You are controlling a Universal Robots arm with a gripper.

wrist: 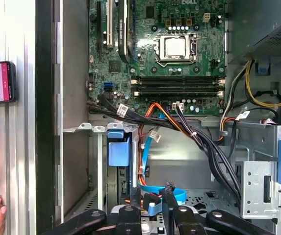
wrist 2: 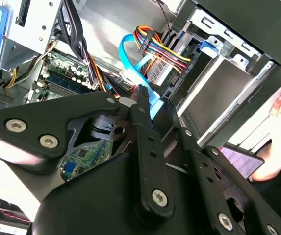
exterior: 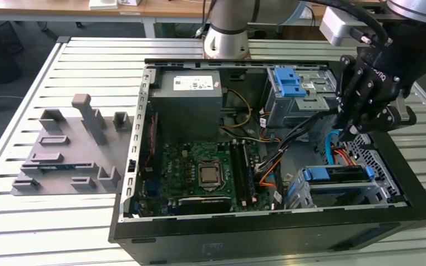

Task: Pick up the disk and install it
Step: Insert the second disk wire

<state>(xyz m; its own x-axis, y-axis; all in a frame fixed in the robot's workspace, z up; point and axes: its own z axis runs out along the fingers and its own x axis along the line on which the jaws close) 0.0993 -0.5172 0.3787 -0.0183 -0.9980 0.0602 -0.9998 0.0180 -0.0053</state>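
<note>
The tool [exterior: 359,128] is hanging inside the open case [exterior: 272,233] at the exterior view's right, over the blue cable [exterior: 334,145], while the disk [exterior: 336,176] is sitting in the bay just below it, apart, and whether the tool is open or closed I cannot tell.

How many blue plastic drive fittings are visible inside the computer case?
2. One blue latch sits on the metal cage; one blue bracket lies lower, toward the exterior view's right. Others may be hidden.

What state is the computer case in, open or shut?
Open: the computer case has no side panel, so the circuit board shows.
</note>
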